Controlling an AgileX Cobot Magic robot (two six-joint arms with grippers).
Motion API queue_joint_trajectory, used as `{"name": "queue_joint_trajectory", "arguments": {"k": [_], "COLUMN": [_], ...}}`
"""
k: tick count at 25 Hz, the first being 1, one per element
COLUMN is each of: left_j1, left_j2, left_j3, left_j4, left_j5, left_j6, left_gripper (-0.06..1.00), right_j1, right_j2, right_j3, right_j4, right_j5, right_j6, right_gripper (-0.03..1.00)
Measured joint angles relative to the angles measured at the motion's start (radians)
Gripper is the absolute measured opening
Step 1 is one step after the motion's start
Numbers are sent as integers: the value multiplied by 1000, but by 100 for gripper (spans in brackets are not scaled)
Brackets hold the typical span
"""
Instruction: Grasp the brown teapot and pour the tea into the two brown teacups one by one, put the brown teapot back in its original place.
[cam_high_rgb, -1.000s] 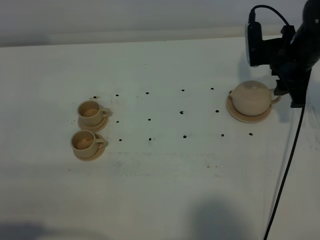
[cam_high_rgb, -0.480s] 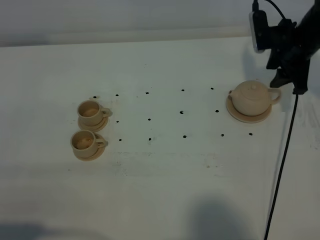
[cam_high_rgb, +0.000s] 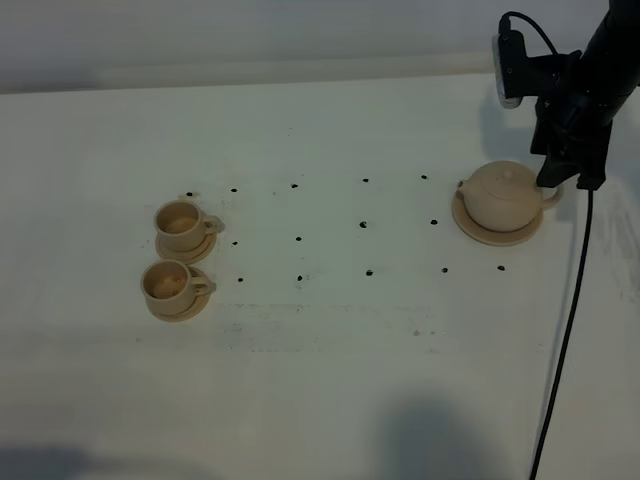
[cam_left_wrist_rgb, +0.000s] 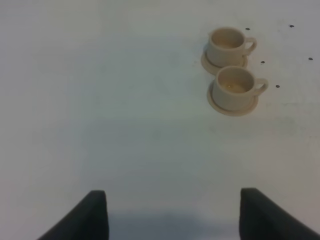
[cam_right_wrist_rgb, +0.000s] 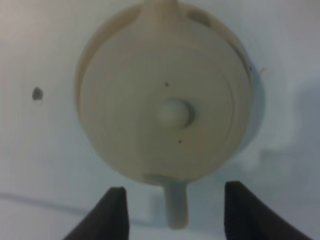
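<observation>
The white desk (cam_high_rgb: 330, 380) carried everything. The brown teapot (cam_high_rgb: 503, 197) sat towards its far right corner, squarely on the flat round disc (cam_high_rgb: 497, 238). The two teacups (cam_high_rgb: 180, 224) stood on their saucers (cam_high_rgb: 180, 310) well apart from it, near the left edge, one just in front of the other.

The right gripper (cam_right_wrist_rgb: 175, 187) was plainly the nearer one. It hung just above the teapot's right side, while the left gripper (cam_left_wrist_rgb: 172, 194) hovered over bare desk on the near side of the cups, fingers spread wide and holding nothing.

The teapot's long axis ran across the desk, with the spout (cam_high_rgb: 463, 186) pointing towards the left edge and the handle (cam_right_wrist_rgb: 176, 205) towards the right edge. In the right wrist view that handle lay straight ahead, centred in the gap between the two dark fingers. The jaws stood wide with clear desk showing on both sides of it, so nothing was gripped. With the pot on its disc and the handle lined up, the next move seemed to call for a straight descent with no turn of the wrist.
</observation>
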Motion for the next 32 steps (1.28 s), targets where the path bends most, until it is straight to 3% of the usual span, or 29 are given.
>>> {"name": "queue_joint_trajectory", "arguments": {"k": [11, 19, 32], "left_j1": [0, 0, 0], "left_j2": [0, 0, 0], "left_j3": [0, 0, 0], "left_j4": [0, 0, 0], "left_j5": [0, 0, 0], "left_j6": [0, 0, 1], "left_gripper": [53, 53, 53], "right_j1": [-13, -13, -11], "right_j2": [6, 51, 52], "right_j3": [11, 11, 11], "right_j4": [-15, -31, -68], "right_j5": [-18, -71, -78], "right_j6": [1, 1, -35], "right_gripper": [29, 33, 34]}}
